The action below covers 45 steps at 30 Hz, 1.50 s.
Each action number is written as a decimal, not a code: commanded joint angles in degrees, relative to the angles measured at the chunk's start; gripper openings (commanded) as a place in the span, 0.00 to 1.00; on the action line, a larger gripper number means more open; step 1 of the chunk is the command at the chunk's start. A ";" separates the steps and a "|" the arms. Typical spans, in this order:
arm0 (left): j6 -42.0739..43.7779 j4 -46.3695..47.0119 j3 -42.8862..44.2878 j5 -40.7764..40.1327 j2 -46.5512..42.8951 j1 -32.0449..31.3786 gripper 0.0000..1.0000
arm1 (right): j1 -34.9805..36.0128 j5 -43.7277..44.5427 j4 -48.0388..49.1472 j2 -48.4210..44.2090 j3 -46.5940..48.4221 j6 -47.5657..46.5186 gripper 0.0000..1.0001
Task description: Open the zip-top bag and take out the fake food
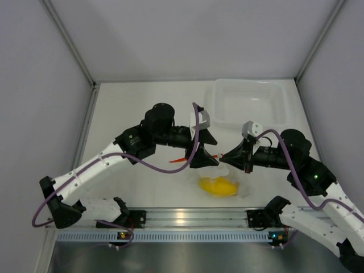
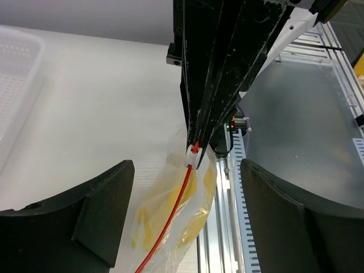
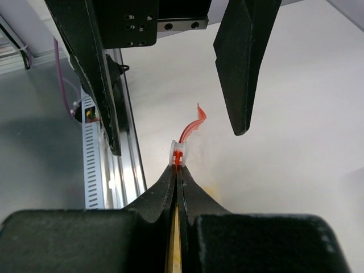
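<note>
The zip-top bag (image 1: 227, 181) hangs from my right gripper (image 1: 224, 157), its lower part on the table. The right gripper (image 3: 177, 170) is shut on the bag's top edge, just behind the white slider (image 3: 178, 152) on the orange-red zipper strip (image 3: 192, 126). My left gripper (image 1: 211, 151) is open, one finger on each side of the slider end, touching nothing. In the left wrist view the bag (image 2: 170, 227) hangs between the left gripper's (image 2: 186, 166) open fingers (image 2: 85, 222). The yellow fake food (image 1: 218, 186) lies inside the bag and also shows through the plastic in the left wrist view (image 2: 149, 219).
A rigid clear plastic tray (image 1: 217, 108) stands at the back right and shows at the left edge of the left wrist view (image 2: 23, 68). The aluminium rail (image 1: 187, 216) runs along the near edge, just in front of the bag.
</note>
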 commanded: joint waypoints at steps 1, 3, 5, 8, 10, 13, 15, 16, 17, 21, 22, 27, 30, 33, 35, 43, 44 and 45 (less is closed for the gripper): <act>0.77 5.82 1.54 4.89 0.61 -0.23 0.80 | 0.73 -2.43 2.68 -1.35 -0.11 -1.65 0.00; 0.77 5.99 1.54 5.69 0.88 -0.23 0.78 | 0.73 -3.40 2.85 -1.70 -0.12 -1.73 0.00; 0.77 7.31 0.84 6.48 0.70 -0.23 0.75 | 0.73 -5.15 2.94 -1.96 -0.29 -1.74 0.00; 0.16 9.68 -0.04 7.71 0.35 -0.23 0.68 | 0.64 -5.86 3.29 -1.96 -0.29 -1.56 0.00; -0.10 10.04 -0.13 9.20 0.44 -0.23 0.58 | 0.64 -5.43 3.29 -2.14 -0.29 -1.56 0.00; -0.28 9.95 -0.13 9.82 0.52 -0.23 0.49 | 0.64 -5.25 3.47 -2.49 -0.20 -1.47 0.00; -0.46 9.95 -0.05 10.78 0.61 -0.23 0.49 | 0.73 -4.72 3.73 -2.58 -0.20 -1.12 0.00; -0.54 9.95 -0.13 11.22 0.87 -0.23 0.50 | 0.64 -3.94 3.82 -2.67 -0.12 -0.95 0.00; -0.55 10.04 -0.22 12.01 1.05 -0.23 0.50 | 0.64 -3.67 3.99 -2.67 -0.20 -0.77 0.00; -0.72 9.95 -0.92 13.42 1.75 -0.23 0.50 | 0.64 -3.58 4.43 -2.75 -0.12 -0.33 0.00; -0.72 9.95 -1.01 13.69 1.93 -0.23 0.50 | 0.64 -3.67 4.52 -2.75 -0.12 -0.33 0.00; -0.98 9.95 -0.57 14.48 3.25 -0.23 0.45 | 0.64 -3.67 4.61 -2.40 -0.11 -0.15 0.00; -0.81 9.95 -0.66 14.39 3.42 -0.23 0.38 | 0.73 -3.23 4.61 -2.58 -0.20 -0.24 0.00; -0.63 9.95 -0.92 14.39 3.25 -0.23 0.26 | 0.64 -2.79 4.61 -2.49 -0.20 -0.24 0.00; -0.81 9.95 -0.92 13.87 3.07 -0.23 0.12 | 0.73 -2.79 4.61 -2.40 -0.29 -0.24 0.00; -0.90 10.04 -1.36 14.13 2.81 -0.23 0.00 | 0.64 -1.13 4.52 -3.19 -0.29 -0.51 0.00; -0.81 9.95 -1.89 14.04 2.72 -0.23 0.00 | 0.73 -0.42 4.87 -3.89 -0.29 0.02 0.00; -0.63 10.04 -2.24 14.04 2.46 -0.23 0.00 | 0.64 1.06 5.22 -4.16 -0.12 0.20 0.00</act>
